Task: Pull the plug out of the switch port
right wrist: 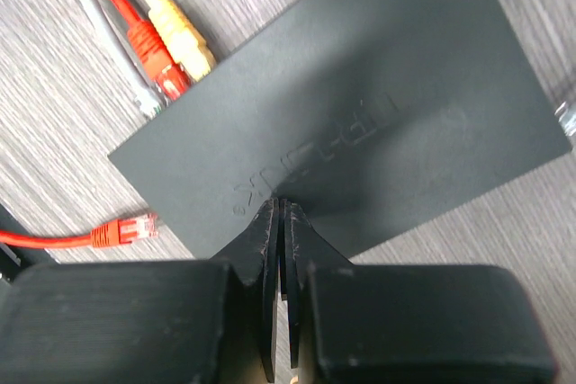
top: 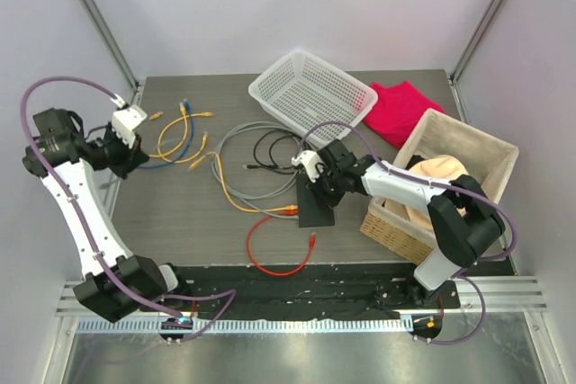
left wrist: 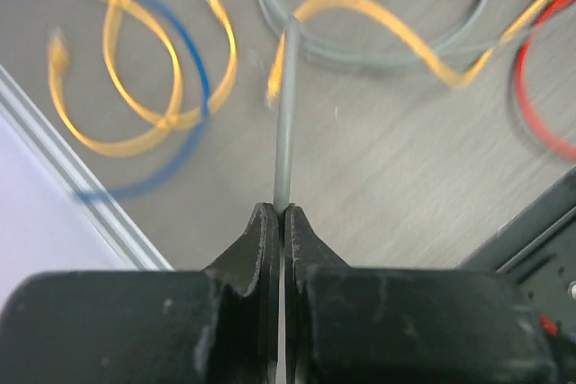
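The flat black switch [top: 316, 207] lies mid-table; it fills the right wrist view [right wrist: 360, 87]. A red plug [right wrist: 162, 74], a yellow plug [right wrist: 187, 47] and a clear plug on a grey cable [right wrist: 147, 101] sit at its socket edge. My right gripper [right wrist: 281, 203] is shut, tips pressed on the switch top; it also shows in the top view [top: 318, 181]. My left gripper [left wrist: 282, 211] is shut on a short, thin grey stick; in the top view it is at the far left [top: 138, 157].
Yellow and blue cables [top: 175, 132] lie at the left, grey and black loops [top: 261, 146] behind the switch. A loose red cable [top: 279, 254] lies in front. A white mesh basket [top: 310, 92], a red cloth [top: 400, 110] and a wooden box [top: 450, 182] stand to the right.
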Controlling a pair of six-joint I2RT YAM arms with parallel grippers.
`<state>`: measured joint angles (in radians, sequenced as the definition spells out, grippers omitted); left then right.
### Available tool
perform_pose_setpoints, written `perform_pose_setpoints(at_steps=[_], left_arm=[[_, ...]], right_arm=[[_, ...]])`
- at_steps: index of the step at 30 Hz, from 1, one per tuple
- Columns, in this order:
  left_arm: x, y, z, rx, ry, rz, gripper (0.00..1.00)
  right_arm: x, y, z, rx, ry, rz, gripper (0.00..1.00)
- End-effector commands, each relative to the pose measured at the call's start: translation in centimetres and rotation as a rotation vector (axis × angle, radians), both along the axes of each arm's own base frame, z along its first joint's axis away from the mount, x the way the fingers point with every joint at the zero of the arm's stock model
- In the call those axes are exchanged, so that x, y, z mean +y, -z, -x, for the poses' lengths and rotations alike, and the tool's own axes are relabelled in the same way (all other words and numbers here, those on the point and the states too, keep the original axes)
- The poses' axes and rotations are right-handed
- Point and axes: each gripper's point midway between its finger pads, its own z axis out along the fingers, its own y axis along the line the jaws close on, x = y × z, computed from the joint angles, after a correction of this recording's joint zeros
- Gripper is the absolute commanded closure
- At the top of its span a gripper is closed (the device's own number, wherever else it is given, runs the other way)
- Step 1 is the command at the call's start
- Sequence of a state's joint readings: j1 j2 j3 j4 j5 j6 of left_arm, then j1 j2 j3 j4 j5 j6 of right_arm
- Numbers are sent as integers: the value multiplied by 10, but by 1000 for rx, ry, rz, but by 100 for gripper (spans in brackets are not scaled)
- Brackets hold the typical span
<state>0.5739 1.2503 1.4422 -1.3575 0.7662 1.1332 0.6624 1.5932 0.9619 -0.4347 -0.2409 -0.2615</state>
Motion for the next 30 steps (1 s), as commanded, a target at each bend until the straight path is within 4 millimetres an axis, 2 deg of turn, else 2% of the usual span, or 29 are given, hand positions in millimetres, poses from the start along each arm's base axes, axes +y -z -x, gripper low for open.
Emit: perform_pose_setpoints(at_steps=[1, 2, 3, 4, 5, 6, 7, 8, 11, 15, 16, 18, 19, 20, 21, 22, 23, 24, 25, 26, 28, 29, 30], left_arm=[[-74, -72, 31, 34, 12, 393, 100], [-77, -84, 26, 17, 9, 440, 100], [-87, -111, 24, -45, 38, 507, 100], [-91, -121, 23, -61, 40, 543, 100], [-89, -133, 12, -67, -11, 604, 100], [-88, -136, 9, -75, -48, 632, 100], [-78, -145, -6, -143, -64, 606, 100], [-76, -146, -9, -119, -107, 633, 100], [-61, -122, -24, -68, -192, 630, 100], [-45, -51, -32, 77, -335, 569, 100], [-32, -37, -38, 66, -397, 493, 100], [-23, -4, -45, 100, -463, 379, 100], [-13, 3, -57, 58, -487, 317, 100], [-1, 23, -58, 74, -543, 232, 100], [5, 31, -63, 61, -564, 204, 100], [16, 31, -77, -5, -582, 169, 100], [23, 45, -79, -5, -606, 128, 100], [28, 50, -84, -20, -611, 107, 100], [33, 47, -97, -81, -606, 97, 100], [34, 60, -102, -66, -604, 99, 100], [37, 63, -117, -95, -602, 109, 100], [39, 76, -127, -64, -608, 106, 100], [43, 81, -134, -61, -619, 99, 100]], right_arm=[[3, 3, -5, -17, -24, 42, 92], [3, 4, -4, -15, -29, 46, 92], [3, 2, -4, -21, -29, 45, 92], [4, 3, -2, -17, -34, 46, 92], [4, 1, -2, -23, -37, 45, 92], [3, 3, 0, -20, -37, 48, 92], [3, 2, 0, -24, -41, 48, 92], [1, 3, 1, -22, -41, 50, 92], [-2, 3, 5, -26, -42, 52, 92], [-9, 2, 11, -34, -46, 57, 92], [-10, 3, 11, -37, -45, 60, 92], [-13, 4, 13, -36, -47, 65, 92], [-13, 4, 14, -38, -46, 65, 92], [-14, 4, 15, -37, -46, 66, 92], [-15, 4, 15, -37, -47, 68, 92], [-15, 3, 14, -39, -47, 68, 92], [-16, 4, 15, -38, -47, 72, 92], [-15, 2, 13, -46, -48, 71, 92], [-16, 2, 14, -46, -50, 74, 92], [-17, 2, 14, -48, -50, 77, 92], [-18, 3, 14, -47, -51, 85, 92], [-19, 4, 14, -47, -51, 89, 92], [-20, 5, 15, -43, -52, 91, 92]])
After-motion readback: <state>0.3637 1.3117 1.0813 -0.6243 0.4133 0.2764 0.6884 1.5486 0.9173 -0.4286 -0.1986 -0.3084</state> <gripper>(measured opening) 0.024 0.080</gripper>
